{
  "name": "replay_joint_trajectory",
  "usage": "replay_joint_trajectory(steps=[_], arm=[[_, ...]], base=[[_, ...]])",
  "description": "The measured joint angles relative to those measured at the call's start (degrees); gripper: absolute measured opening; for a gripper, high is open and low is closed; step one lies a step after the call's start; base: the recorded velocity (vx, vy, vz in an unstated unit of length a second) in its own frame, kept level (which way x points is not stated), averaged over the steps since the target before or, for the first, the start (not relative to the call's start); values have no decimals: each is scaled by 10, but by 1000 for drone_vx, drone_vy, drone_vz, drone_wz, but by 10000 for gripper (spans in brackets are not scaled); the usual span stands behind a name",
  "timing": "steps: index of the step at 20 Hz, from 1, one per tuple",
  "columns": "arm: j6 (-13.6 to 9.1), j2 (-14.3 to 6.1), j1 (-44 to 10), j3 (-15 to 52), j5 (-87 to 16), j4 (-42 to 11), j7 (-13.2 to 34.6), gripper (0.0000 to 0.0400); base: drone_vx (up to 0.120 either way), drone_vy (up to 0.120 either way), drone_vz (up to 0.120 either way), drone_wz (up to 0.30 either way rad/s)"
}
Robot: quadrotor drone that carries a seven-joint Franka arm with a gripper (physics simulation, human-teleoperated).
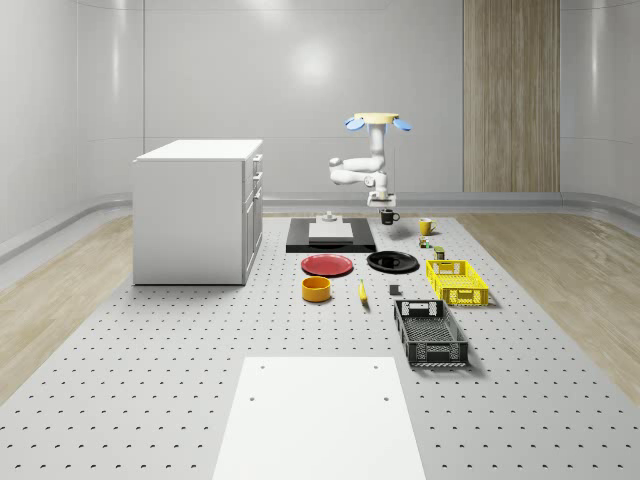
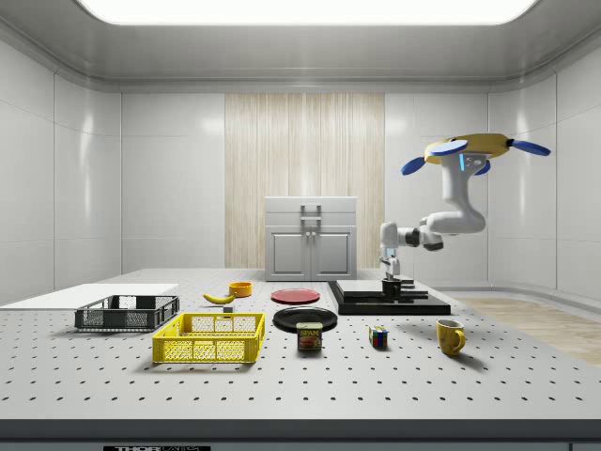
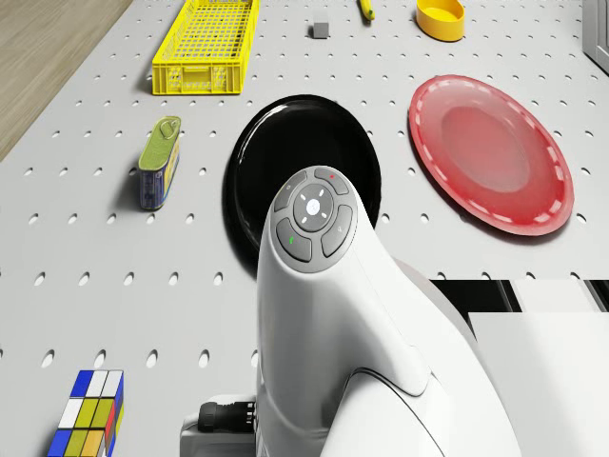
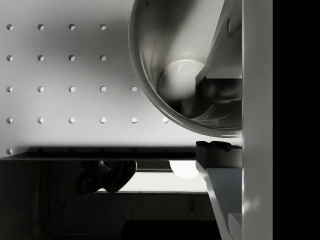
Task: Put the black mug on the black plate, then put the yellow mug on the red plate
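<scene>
While the drone [image 2: 477, 148] hovers above the far end of the perforated table [image 1: 150, 360], its arm reaches down and the gripper [image 1: 385, 212] pinches the black mug [image 1: 389, 216] by the rim; the wrist view shows a finger inside the mug's [image 4: 185, 70] glossy bowl. Black mug: lifted clear of the table, beside the black slab [image 1: 331, 236] carrying a grey block, beyond the black plate [image 1: 392, 262]. Black plate: flat on the table, bare, just beside the red plate [image 1: 327, 265], which lies to its left in the whole-scene view. Yellow mug [image 1: 426, 226]: upright on the table, to the whole-scene view's right of the held mug. Other items: yellow crate [image 1: 457, 281], black crate [image 1: 430, 333], orange bowl [image 1: 316, 289], banana [image 1: 363, 293], tin can [image 3: 159, 161], colour cube [image 3: 88, 412], white cabinet [image 1: 198, 210].
</scene>
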Motion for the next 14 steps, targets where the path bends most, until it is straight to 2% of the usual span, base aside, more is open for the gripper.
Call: replay_joint_trajectory(steps=[8, 11, 14], arm=[[8, -9, -3, 1, 4, 1, 2, 110], [11, -12, -4, 2, 6, 1, 3, 110], [14, -16, -5, 2, 7, 1, 4, 110]], base=[[120, 0, 0, 0], [120, -107, 0, 0], [120, 0, 0, 0]])
